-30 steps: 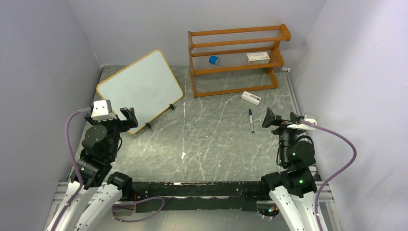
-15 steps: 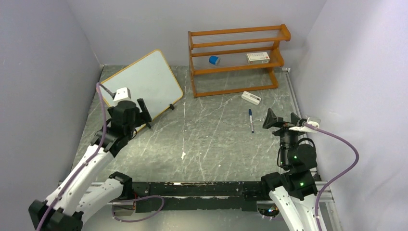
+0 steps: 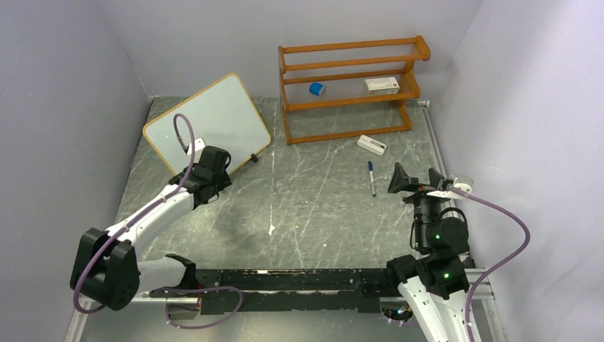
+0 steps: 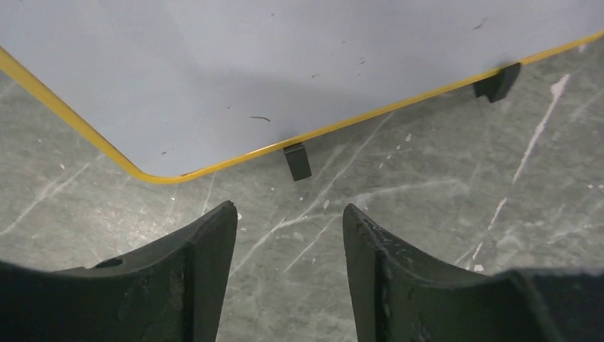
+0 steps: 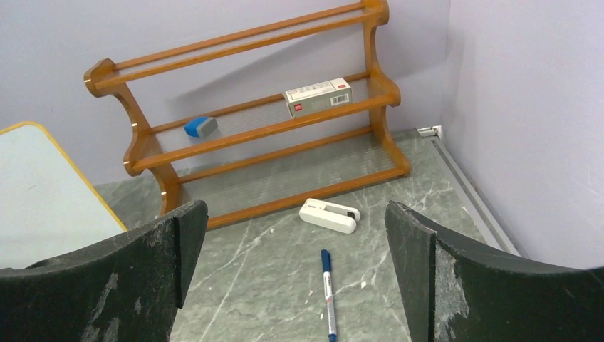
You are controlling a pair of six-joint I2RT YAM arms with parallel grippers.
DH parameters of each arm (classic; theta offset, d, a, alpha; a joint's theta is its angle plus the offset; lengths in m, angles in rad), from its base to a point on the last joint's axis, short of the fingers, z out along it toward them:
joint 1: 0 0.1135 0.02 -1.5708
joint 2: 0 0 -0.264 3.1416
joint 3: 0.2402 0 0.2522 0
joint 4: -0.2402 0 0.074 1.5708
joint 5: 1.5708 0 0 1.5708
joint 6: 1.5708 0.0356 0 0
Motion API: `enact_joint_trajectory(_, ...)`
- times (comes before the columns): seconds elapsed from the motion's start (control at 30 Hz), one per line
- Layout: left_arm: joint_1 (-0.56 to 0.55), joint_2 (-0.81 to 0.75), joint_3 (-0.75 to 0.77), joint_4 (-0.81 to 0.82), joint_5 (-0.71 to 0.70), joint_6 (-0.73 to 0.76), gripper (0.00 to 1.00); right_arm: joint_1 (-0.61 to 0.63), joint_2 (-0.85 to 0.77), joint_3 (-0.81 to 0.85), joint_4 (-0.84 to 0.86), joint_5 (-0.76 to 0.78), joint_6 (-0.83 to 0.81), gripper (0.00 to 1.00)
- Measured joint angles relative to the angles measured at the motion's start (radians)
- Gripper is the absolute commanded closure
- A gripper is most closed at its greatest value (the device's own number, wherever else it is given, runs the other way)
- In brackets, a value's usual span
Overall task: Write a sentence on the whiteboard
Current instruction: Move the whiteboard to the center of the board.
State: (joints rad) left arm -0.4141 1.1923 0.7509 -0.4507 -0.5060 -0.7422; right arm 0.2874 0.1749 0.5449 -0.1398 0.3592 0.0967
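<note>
The whiteboard point(image 3: 206, 125), white with a thin orange frame, leans at the back left on two small black feet point(image 4: 298, 161). Its face point(image 4: 285, 64) carries only a few dark specks; the sentence is not in view. My left gripper point(image 3: 219, 161) hovers low in front of the board's near edge. Its jaws point(image 4: 288, 214) stand partly apart over bare table, with nothing between them. A blue-capped marker point(image 3: 371, 178) lies on the table to the right of centre. My right gripper point(image 3: 417, 174) is wide open to the right of the marker point(image 5: 327, 288), apart from it.
An orange wooden shelf rack point(image 3: 349, 89) stands at the back, holding a small blue block point(image 3: 317, 88) and a white box point(image 3: 382, 85). A small white oblong case point(image 3: 371, 144) lies in front of the rack, just beyond the marker. Purple walls close in both sides.
My left arm has come down at the whiteboard's near edge, and its jaws have narrowed. The right arm has stayed almost still.
</note>
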Motion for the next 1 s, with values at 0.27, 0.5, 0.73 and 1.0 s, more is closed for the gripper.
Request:
enact_joint_trajectory(0.27, -0.019, 0.091, -0.017, 0.058, -0.055, -0.103, 0.41, 0.0, -0.019, -0.009, 0.004, -0.012, -0.008, 0.0)
enact_joint_trajectory(0.5, -0.02, 0.241, -0.022, 0.141, -0.092, -0.138, 0.5, 0.0, -0.023, -0.011, 0.009, -0.019, -0.01, 0.0)
enact_joint_trajectory(0.73, -0.02, 0.332, -0.022, 0.205, -0.118, -0.152, 0.61, 0.0, -0.023, -0.016, 0.015, -0.031, -0.016, 0.0)
enact_joint_trajectory(1.0, -0.019, 0.364, -0.025, 0.246, -0.145, -0.166, 0.95, 0.0, -0.034, -0.016, 0.017, -0.039, -0.023, 0.0)
